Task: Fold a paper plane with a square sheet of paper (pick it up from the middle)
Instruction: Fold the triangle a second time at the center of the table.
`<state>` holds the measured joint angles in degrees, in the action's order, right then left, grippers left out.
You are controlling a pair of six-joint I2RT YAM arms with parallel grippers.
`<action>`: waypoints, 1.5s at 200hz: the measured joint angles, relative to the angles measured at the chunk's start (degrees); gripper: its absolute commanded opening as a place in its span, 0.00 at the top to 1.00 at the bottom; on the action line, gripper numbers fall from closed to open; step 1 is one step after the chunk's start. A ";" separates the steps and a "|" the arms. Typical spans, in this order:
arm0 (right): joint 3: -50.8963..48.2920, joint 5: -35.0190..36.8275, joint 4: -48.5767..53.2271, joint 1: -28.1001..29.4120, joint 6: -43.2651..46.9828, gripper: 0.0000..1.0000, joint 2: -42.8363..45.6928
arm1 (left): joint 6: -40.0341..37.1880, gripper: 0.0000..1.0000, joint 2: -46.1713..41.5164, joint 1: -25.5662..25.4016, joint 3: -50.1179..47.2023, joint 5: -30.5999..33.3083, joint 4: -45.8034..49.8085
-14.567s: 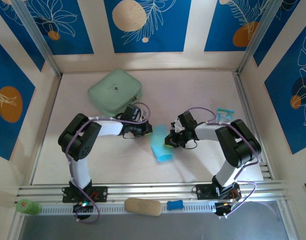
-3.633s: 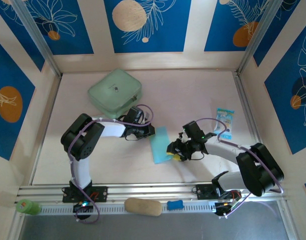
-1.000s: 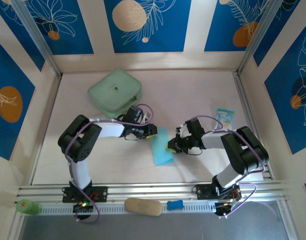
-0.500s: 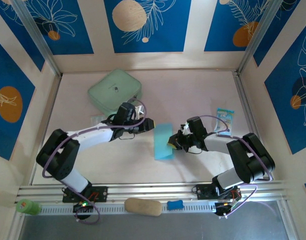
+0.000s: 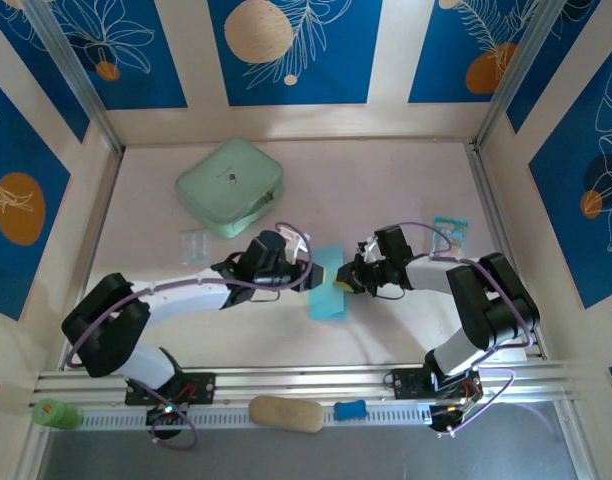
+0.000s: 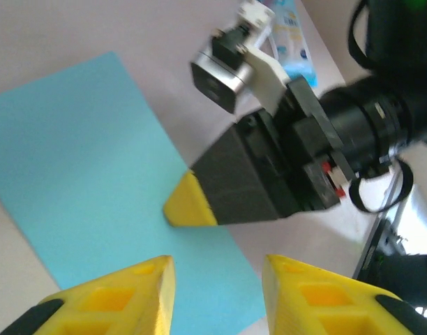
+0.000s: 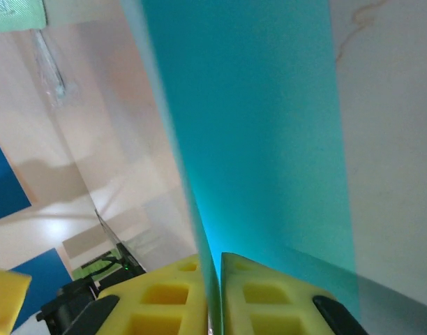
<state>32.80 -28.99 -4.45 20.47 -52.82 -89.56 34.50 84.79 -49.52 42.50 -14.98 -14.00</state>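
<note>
Surface of pale pinkish board spreads under both arms, walled by blue floral panels. From the near edge the left arm stretches low toward the middle, and the right arm bends inward to meet it.

At the far left of the surface lies a mint-green case, rounded at the corners, well apart from the work. In the middle, between the two arms, lies the sheet of paper, light cyan-blue and showing as a long rectangle rather than a square, its long sides running roughly near to far.

The right gripper is at the sheet's right edge. In the right wrist view its yellow fingers stand almost together, with the paper's edge pinched between them.

The left gripper hangs at the sheet's left side. In the left wrist view its fingers stand partly apart over the paper with nothing between them, and the right gripper's yellow tip lies on the sheet just ahead.

A printed blue-white packet lies at the right. A small clear packet lies near the case.
</note>
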 measured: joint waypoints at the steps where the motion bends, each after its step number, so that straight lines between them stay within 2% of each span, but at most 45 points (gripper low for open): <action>1: 0.00 -0.02 0.02 0.00 0.00 0.92 0.00 | -0.20 0.61 0.00 -0.17 -0.02 0.13 0.02; 59: 0.90 -0.22 2.03 -0.26 0.79 0.94 -0.04 | -13.88 0.49 0.15 -15.26 0.11 14.80 3.69; 98: 1.29 -0.22 2.80 -0.26 0.94 0.94 -0.92 | -21.77 0.44 5.18 -23.56 5.33 25.29 9.25; 144: 1.29 -0.20 3.54 -0.26 0.96 0.94 -1.11 | -25.44 0.40 12.11 -27.89 12.94 37.35 17.20; 186: 1.29 -0.20 3.69 -0.26 0.96 0.94 -1.09 | -25.68 0.39 13.55 -28.24 14.29 43.78 21.44; 216: 1.29 -0.20 3.74 -0.26 0.96 0.94 -1.09 | -25.94 0.46 15.02 -28.24 15.80 44.24 23.15; 234: 1.29 -0.20 3.85 -0.26 0.96 0.93 -1.09 | -26.32 0.55 15.34 -28.24 16.39 44.26 23.69; 289: 1.27 -0.17 4.22 -0.37 0.98 0.88 -0.28 | -26.12 0.99 16.00 -28.24 17.49 45.18 25.31; 300: 1.27 -0.15 4.37 -0.42 1.03 0.87 0.59 | -26.25 1.00 16.02 -28.24 17.53 45.16 25.79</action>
<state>34.06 -29.15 -0.08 20.05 -51.79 -88.97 8.25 100.82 -77.76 60.03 30.17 11.79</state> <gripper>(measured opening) 0.122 0.037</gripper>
